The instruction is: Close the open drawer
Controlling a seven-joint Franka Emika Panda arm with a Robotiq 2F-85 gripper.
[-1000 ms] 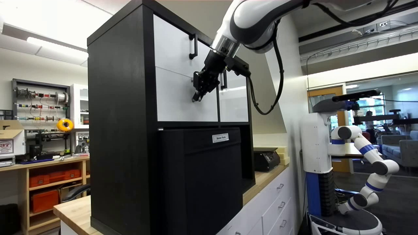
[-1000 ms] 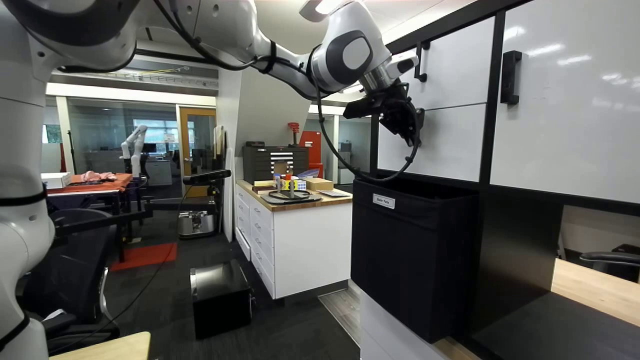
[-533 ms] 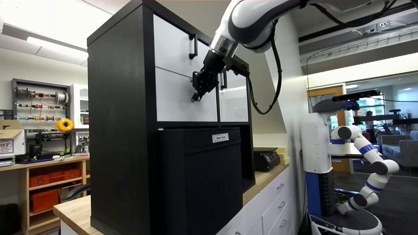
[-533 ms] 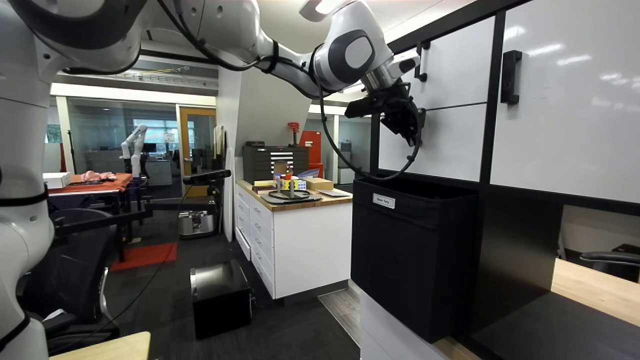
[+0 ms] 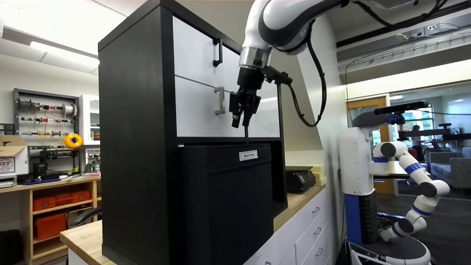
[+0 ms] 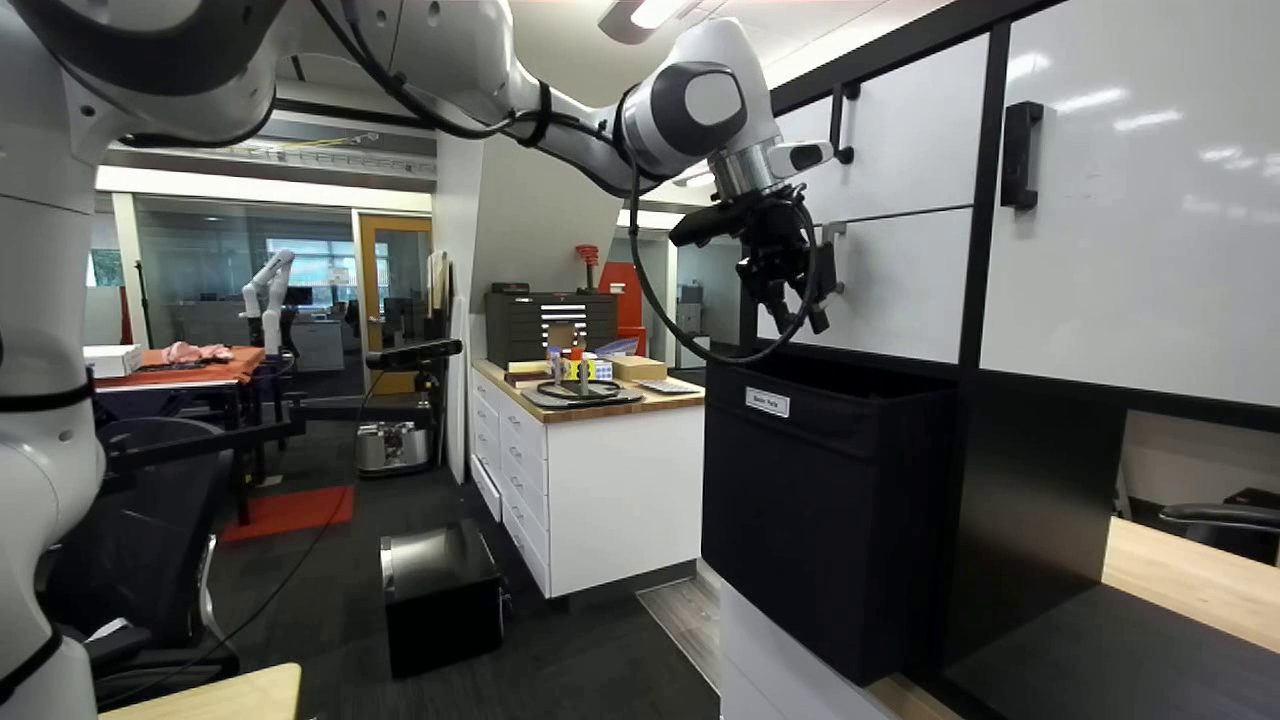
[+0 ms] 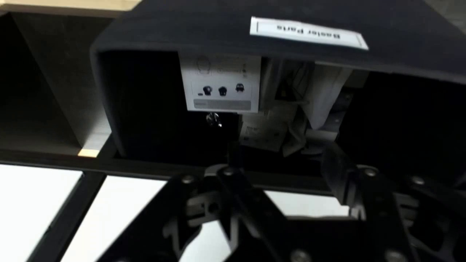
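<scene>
The drawer (image 5: 198,110), the lower white front of the tall black cabinet, looks flush with the front above it. Its bar handle (image 5: 220,100) is uncovered in an exterior view; the drawer (image 6: 905,285) also shows there beyond my gripper (image 6: 800,318). Just off the cabinet face, to the right of the handle, my gripper (image 5: 241,124) points downward, apart from the handle. The wrist view, upside down, has the two fingers (image 7: 336,171) spread with nothing between them, above the open black bin.
A black fabric bin (image 5: 235,191) with a white label sticks out of the compartment below the drawer. Above the drawer is the upper white front (image 5: 195,51) with a black handle. Papers and packets (image 7: 222,83) lie inside the bin. A wooden counter (image 5: 294,204) carries the cabinet.
My gripper has backed away from the drawer front, swung to point more steeply down, and opened. The handle it had covered now shows. The drawer front looks unmoved.
</scene>
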